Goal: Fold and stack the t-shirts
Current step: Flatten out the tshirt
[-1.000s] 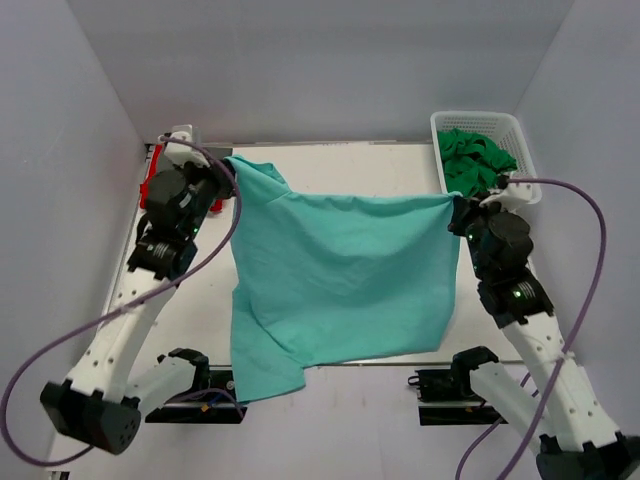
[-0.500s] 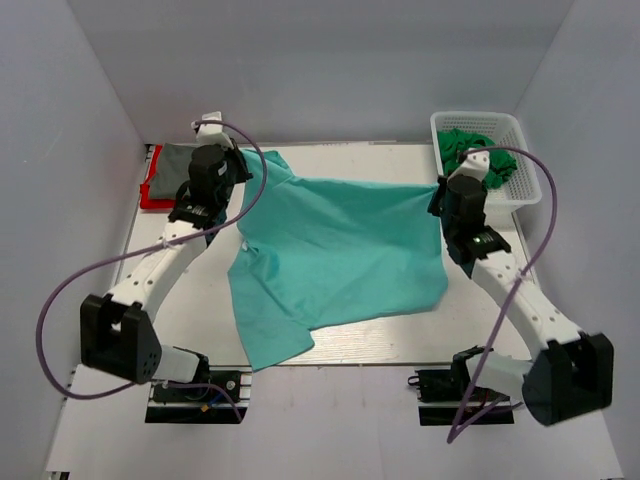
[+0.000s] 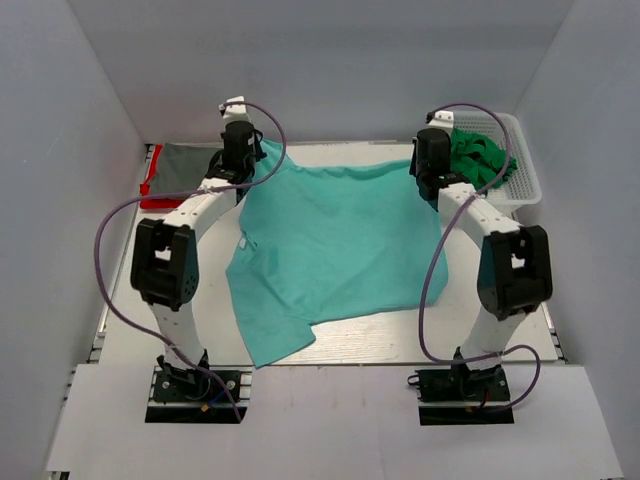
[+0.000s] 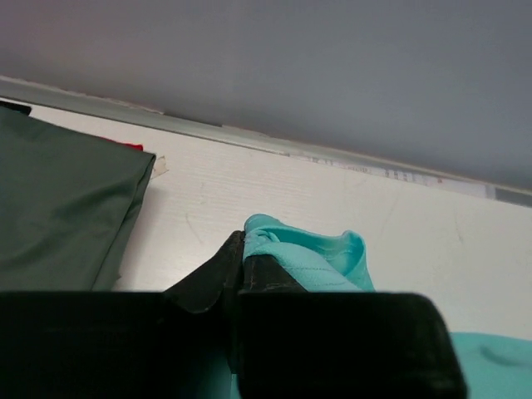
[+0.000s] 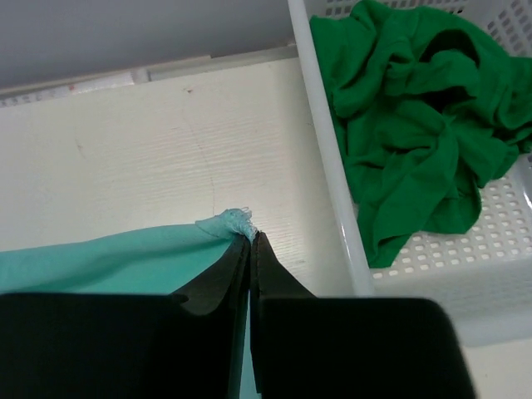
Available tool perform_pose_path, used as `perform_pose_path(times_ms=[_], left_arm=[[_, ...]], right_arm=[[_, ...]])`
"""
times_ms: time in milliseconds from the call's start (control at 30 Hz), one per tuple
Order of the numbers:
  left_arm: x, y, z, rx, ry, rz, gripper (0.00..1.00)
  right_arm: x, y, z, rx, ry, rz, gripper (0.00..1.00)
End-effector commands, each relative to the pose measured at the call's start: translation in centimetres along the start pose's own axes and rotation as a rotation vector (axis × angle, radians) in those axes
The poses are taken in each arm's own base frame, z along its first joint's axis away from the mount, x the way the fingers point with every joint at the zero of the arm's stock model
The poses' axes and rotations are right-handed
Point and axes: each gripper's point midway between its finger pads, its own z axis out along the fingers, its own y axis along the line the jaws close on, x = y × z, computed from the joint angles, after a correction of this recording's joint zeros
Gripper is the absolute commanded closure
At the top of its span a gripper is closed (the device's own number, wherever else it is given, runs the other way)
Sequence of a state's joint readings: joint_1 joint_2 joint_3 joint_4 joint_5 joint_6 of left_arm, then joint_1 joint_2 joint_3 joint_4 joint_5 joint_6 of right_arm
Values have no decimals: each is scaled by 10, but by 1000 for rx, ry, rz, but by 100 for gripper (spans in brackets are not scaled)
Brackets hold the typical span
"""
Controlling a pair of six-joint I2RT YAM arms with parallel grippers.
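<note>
Far left corner of the table (image 3: pixel 130 300): dark grey t-shirt (image 3: pixel 185 165) lies flat and folded on top of a red t-shirt (image 3: pixel 150 188), which only shows as a thin strip along the left and near sides. Just right of that, the left gripper (image 4: pixel 242 249) is raised at the far edge, jaws clenched on a bunched corner of the light teal t-shirt (image 3: pixel 330 250). In the left wrist view the teal fabric pokes out past the fingertips, and the grey shirt sits apart from it with bare table between. The teal shirt is spread across the middle of the table between the two arms, mostly flat with a few wrinkles. Its far edge runs from one gripper to the other, and its near-left part trails down to the table's near edge. The right gripper (image 5: pixel 250 243) is also raised at the far edge, jaws pinched shut on the other far corner of the teal shirt, with a small tuft sticking out at the tips. Just right of it is the wall of the white lattice basket (image 5: pixel 332 166) in the far right corner, not touching the gripper. The bright green t-shirt (image 5: pixel 416 125) is crumpled inside the basket, unfolded.
</note>
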State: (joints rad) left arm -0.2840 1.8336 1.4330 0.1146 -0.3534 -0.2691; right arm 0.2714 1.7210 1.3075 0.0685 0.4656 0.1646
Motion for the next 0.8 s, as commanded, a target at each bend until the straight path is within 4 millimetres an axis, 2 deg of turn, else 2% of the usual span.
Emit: perform_pose_path(times_ms=[0,33,67,100,133,167,200,233,267,300,333,367,400,433,467,500,533,567,600,633,667,700,733,767], left_arm=[[-25,2,23,-46,-63,-11,84],[-20,7,32,-59,-47,-6,77],[1,9,46,-81,-12,9,66],[-10,4,53,-78,-24,4,19],[-8,2,60,-81,-13,9,1],[-31,-8,65,-63,-46,-14,0],[-10,-9,74,-63,18,9,0],[-13,-10,77,-64,23,11,0],[-33,-17,75,-47,-4,0,0],[-34,-19,74,-38,2,0,0],[-44,-23,69,-17,-11,-6,0],[-38,-21,64,-11,7,0,0],[-44,-22,57,3,-2,-5,0],[-51,-25,50,24,-16,-11,0],[-59,-22,32,36,-19,-13,0],[-64,-21,22,38,-24,-24,0],[-65,-22,12,59,-13,-32,0],[-51,-18,3,61,24,-21,0],[-67,-22,-19,79,4,-37,0],[-60,-22,-31,101,44,-41,0],[-34,-23,-43,122,109,-35,0],[-26,-25,-55,144,143,-71,0],[-33,-29,-77,194,149,-96,0],[0,-20,-88,185,230,-95,0]], right_arm=[[-30,5,24,12,-54,-14,92],[-29,7,28,10,-41,-28,85],[-2,7,46,26,25,-61,83],[-34,14,50,14,-28,-40,75],[-16,15,58,19,32,-74,65],[-25,20,65,17,25,-71,48],[-25,23,64,4,56,-85,36],[-29,29,63,-31,58,-84,24],[-30,33,62,-50,60,-94,10],[-33,31,55,-55,58,-97,10],[-35,37,49,-93,55,-95,10],[-27,39,45,-112,70,-99,10],[-49,39,28,-140,28,-78,10],[-41,40,24,-152,44,-76,10],[-50,42,4,-209,32,-65,10],[-50,45,-4,-229,31,-56,10],[-49,45,-10,-243,35,-47,10],[-36,42,-22,-261,61,-47,10],[-27,48,-31,-305,94,-26,10],[-41,44,-50,-321,61,-5,10],[-10,41,-53,-320,127,-9,10],[-3,42,-62,-337,155,20,10],[-9,39,-78,-353,138,33,10],[11,36,-80,-349,179,37,10]])
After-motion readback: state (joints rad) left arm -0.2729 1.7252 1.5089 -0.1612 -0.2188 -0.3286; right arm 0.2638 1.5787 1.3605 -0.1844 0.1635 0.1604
